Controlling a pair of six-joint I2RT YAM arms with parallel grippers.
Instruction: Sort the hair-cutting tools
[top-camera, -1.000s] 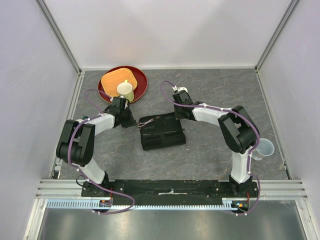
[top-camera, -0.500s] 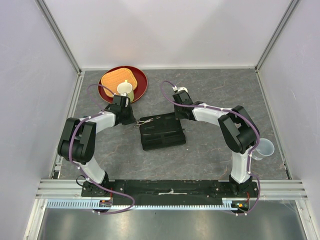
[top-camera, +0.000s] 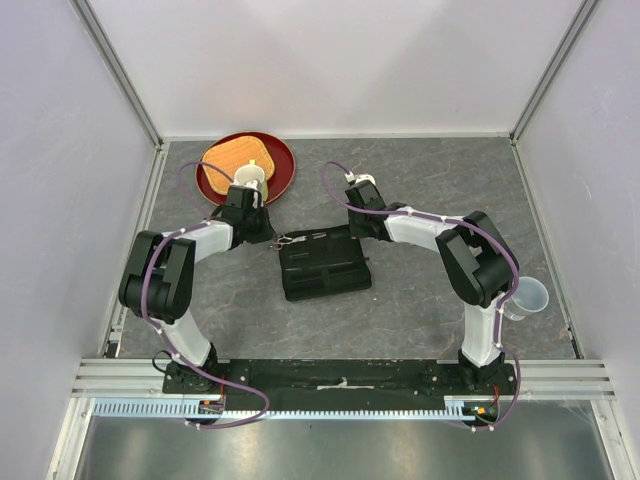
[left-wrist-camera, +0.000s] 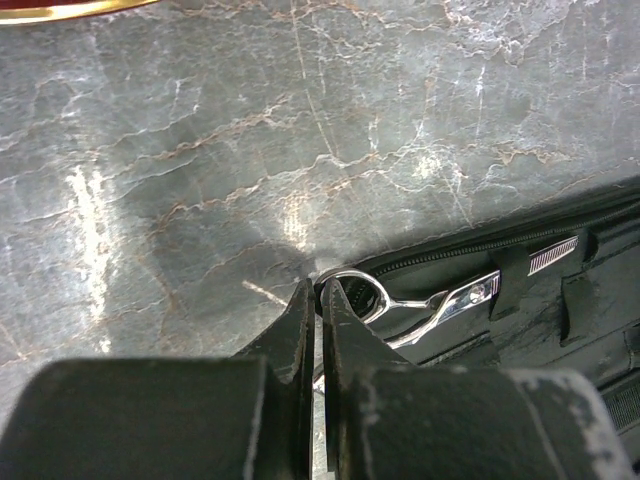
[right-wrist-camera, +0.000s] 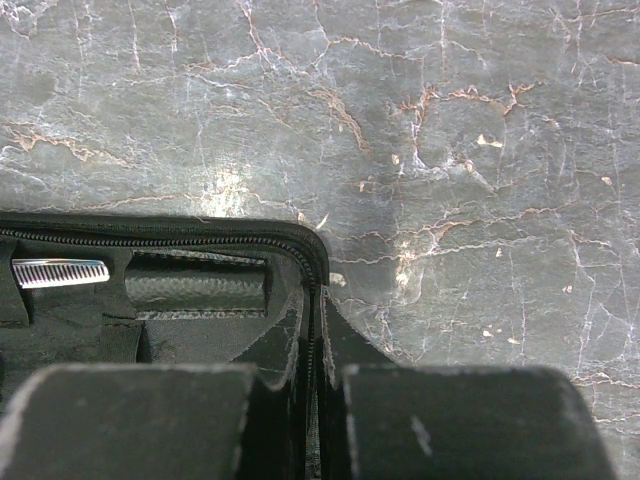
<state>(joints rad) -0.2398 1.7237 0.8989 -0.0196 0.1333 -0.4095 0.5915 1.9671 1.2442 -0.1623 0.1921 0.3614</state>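
Note:
An open black zip case (top-camera: 322, 265) lies in the middle of the table. Silver scissors (left-wrist-camera: 440, 298) lie along its far edge, the blades under an elastic strap, one finger ring poking past the case's left end. My left gripper (left-wrist-camera: 318, 292) is shut on that ring; in the top view it (top-camera: 272, 240) sits just left of the case. My right gripper (right-wrist-camera: 312, 300) is shut on the case's zip edge (right-wrist-camera: 200, 235) at the far right corner (top-camera: 358, 230). A silver toothed piece (right-wrist-camera: 60, 272) shows inside the case.
A red plate (top-camera: 280, 175) with an orange mat and a cream cup (top-camera: 250, 178) stands at the back left, close behind the left wrist. A clear plastic cup (top-camera: 530, 296) sits by the right arm near the right wall.
The left gripper has moved a little toward the back with the scissors' ring in it. The right arm and the case have stayed put.

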